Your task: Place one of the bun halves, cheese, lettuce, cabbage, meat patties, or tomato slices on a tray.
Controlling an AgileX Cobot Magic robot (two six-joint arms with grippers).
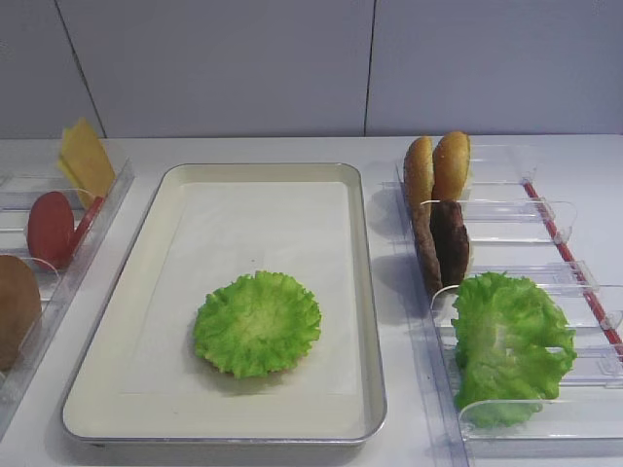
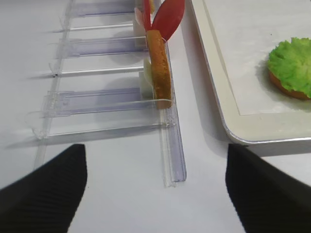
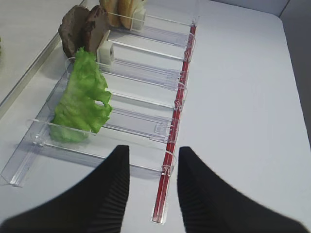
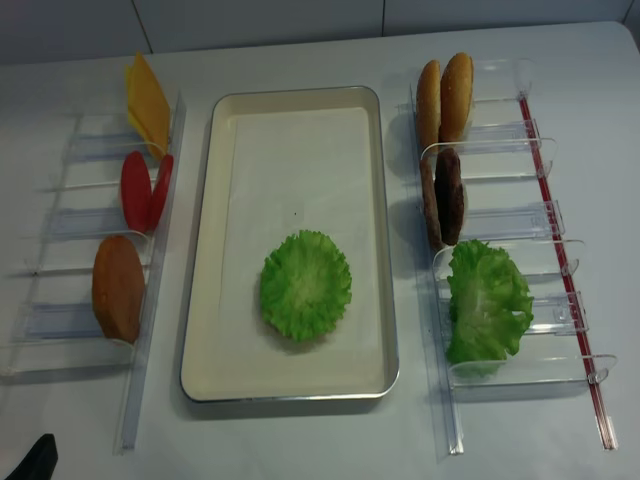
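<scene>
Lettuce (image 1: 257, 323) lies flat on the tray (image 1: 363, 292), lower middle of the paper liner, a brown bun half (image 2: 286, 87) just peeking out from under it in the left wrist view. Tray sits centre of the white counter (image 4: 300, 440).

Right clear rack (image 4: 560, 250), top to bottom of frame: two bun halves (image 4: 446, 92) standing on edge, two meat patties (image 4: 442, 205) on edge, then a bigger bunch of green leaves (image 4: 486, 303).

Left clear rack (image 4: 60, 225), top to bottom: cheese (image 4: 147, 100) slices, tomato slices (image 4: 142, 190), another bun half (image 4: 118, 288) upright on edge.

Right gripper (image 3: 153, 194): dark fingers apart, nothing between them, hovering over the near end of the right rack, red strip (image 3: 171, 145) of the rack running up between the fingers. Well clear of the leaves.

Left gripper (image 2: 155, 187): fingers wide apart at the bottom corners of the left wrist view, empty, above bare counter near the end of the left rack, beside the tray's corner. Only a dark tip shows at bottom left of the realsense view.
</scene>
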